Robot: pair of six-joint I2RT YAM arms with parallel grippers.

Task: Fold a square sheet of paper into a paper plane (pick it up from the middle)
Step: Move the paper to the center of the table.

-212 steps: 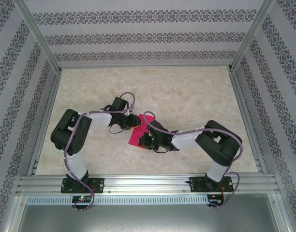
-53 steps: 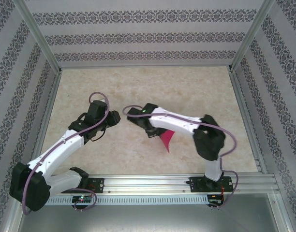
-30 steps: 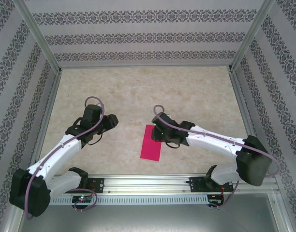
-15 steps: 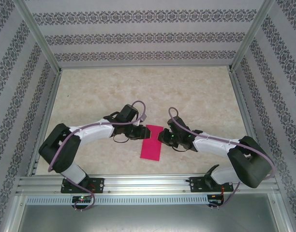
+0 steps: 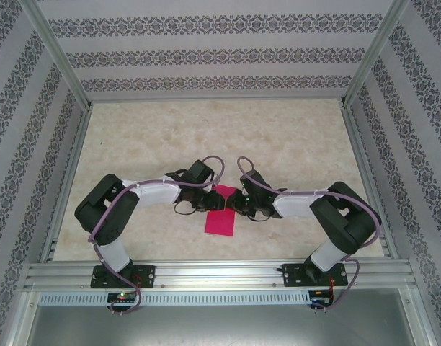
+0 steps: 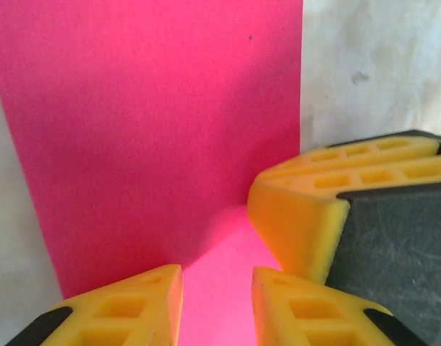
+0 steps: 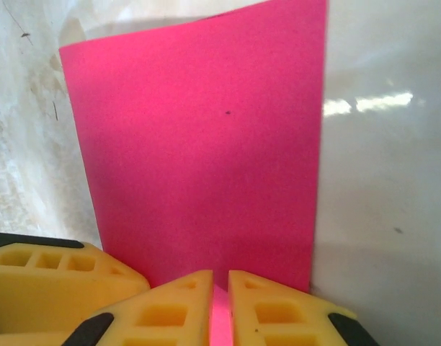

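seemingly, right end effector (image 7: 220,287) pinches paper (image 7: 199,151)

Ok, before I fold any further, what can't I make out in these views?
- Top external: the middle of the sheet of paper lies under the left claw and right claw.
- Right wrist: a pink sliver sits between the nearly closed fingers; a real pinch can't be confirmed.
- Left wrist: the paper's top is cut off by the frame, its near edge behind the fingers.
- Layers or creases: too thin to read.
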